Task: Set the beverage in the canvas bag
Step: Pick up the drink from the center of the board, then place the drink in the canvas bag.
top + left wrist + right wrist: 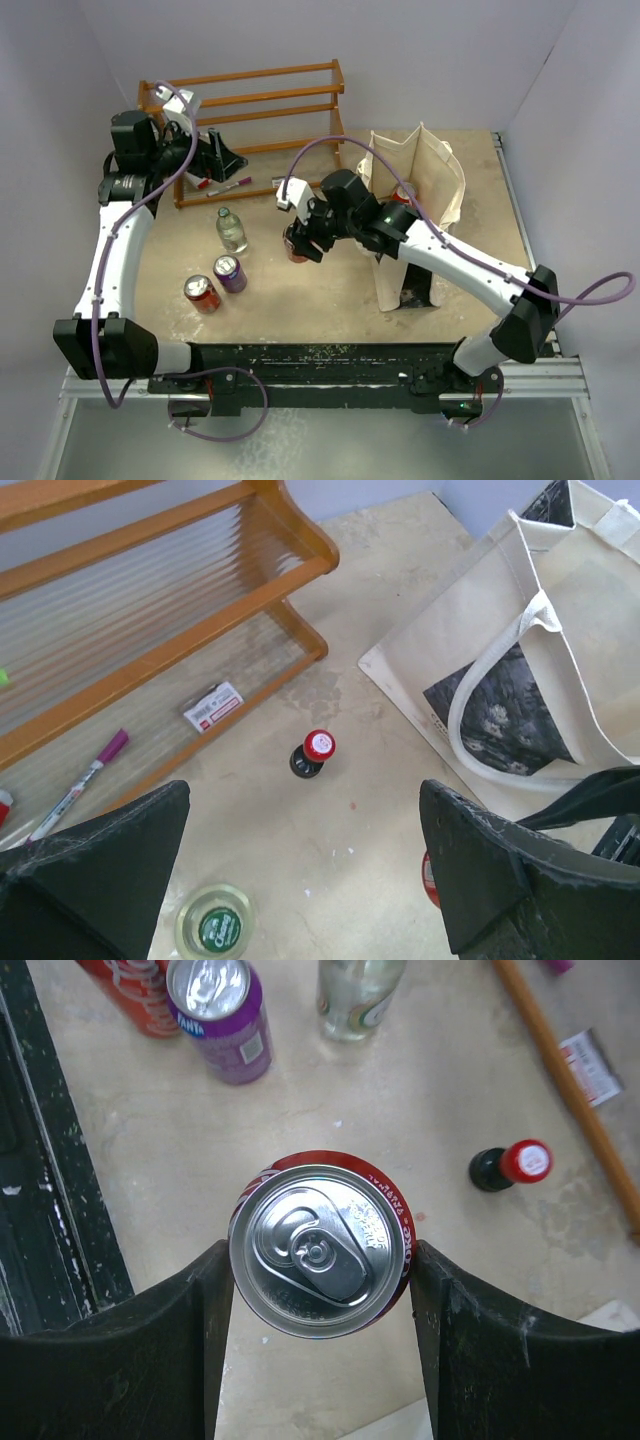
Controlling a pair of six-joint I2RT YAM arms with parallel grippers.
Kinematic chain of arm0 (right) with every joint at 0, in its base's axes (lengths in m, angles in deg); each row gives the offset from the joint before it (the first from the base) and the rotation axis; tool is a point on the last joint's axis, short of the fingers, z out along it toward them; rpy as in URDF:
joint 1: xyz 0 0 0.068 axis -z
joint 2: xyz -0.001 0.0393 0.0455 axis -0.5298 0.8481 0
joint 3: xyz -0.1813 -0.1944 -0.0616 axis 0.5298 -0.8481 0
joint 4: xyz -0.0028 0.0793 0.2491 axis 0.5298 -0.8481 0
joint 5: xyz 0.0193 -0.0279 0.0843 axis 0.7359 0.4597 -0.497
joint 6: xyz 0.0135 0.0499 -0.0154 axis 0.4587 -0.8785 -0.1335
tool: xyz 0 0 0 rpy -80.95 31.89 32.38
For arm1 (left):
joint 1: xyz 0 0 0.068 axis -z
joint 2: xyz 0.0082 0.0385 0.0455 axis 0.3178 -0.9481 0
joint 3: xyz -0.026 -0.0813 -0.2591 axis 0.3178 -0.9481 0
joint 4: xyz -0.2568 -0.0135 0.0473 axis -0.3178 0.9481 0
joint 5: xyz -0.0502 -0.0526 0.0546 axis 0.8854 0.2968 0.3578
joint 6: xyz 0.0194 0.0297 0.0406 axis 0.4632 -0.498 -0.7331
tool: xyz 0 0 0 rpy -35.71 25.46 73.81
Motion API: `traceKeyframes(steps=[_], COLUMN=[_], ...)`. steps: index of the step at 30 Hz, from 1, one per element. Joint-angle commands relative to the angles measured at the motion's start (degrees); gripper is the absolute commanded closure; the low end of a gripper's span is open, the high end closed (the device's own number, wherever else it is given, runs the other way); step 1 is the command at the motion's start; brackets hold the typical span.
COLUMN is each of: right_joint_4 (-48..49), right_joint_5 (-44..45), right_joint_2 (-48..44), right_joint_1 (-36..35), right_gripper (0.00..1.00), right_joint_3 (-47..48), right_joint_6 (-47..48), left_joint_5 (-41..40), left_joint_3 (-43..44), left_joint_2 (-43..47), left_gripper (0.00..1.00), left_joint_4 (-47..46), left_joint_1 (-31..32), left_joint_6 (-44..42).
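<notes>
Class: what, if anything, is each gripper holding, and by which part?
The right gripper grips the red aluminium drink can by its opposite sides, one finger against each. The left gripper is open and holds nothing.

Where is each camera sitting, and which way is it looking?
Top external: above and behind, facing down on the table; the left arm and right arm show.
Left wrist: on the left arm, facing down past the open left gripper toward the red-capped bottle and canvas bag.
Right wrist: on the right arm, facing straight down on the red can clamped in the right gripper.
Shared: both wrist views show the red-capped bottle.
</notes>
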Motion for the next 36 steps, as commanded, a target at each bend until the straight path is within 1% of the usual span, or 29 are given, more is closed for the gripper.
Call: traceKeyframes(steps=[1,9,14,18,21,25,30,33,36], right_joint_4=[-0.2,-5.2,-8.5,-10.0,-10.0,-9.3,-8.5,-8.5,-8.7], right_joint_5=[2.1,3.6,1.5,-0.7,-2.2,-4.1,-7.2,-7.6,-8.1], right_joint_2=[-5.7,-7.9,-10.1,-12.7,-15.1,-18.4,-22.2,-23.4,-24.4], right_joint_1=[0.6,3.8,8.6,14.1,19.3,27.9,36.5,39.9,42.2], right_gripper=[1.00,1.00,1.00,1.00,1.00,1.00,1.00,1.00,1.00], right_joint_3=[8.7,18.1,23.2,25.9,25.2,21.4,15.6,12.8,10.5], right_joint_6=[2.7,4.1,4.5,4.7,4.5,4.1,3.1,3.2,3.8], left_joint_5=[0.5,2.7,3.9,3.7,2.6,1.8,2.7,2.4,1.9], left_joint_3=[4.4,7.5,8.4,8.8,9.5,10.9,14.0,15.8,17.9], left_joint_2=[-1.7,-5.1,-6.3,-7.0,-7.9,-10.1,-13.9,-16.4,-19.4], left_gripper=[0.01,0.01,0.01,0.01,0.00,0.00,0.07,0.10,0.15], left_joint_4=[-1.1,-1.6,-3.1,-5.0,-5.8,-6.4,-6.4,-5.2,-4.2], left_joint_1=[1.1,2.6,4.2,7.0,10.3,15.8,24.3,29.1,33.0], left_joint_6=[-1.3,-0.4,1.0,1.8,2.5,4.2,5.8,5.4,5.9])
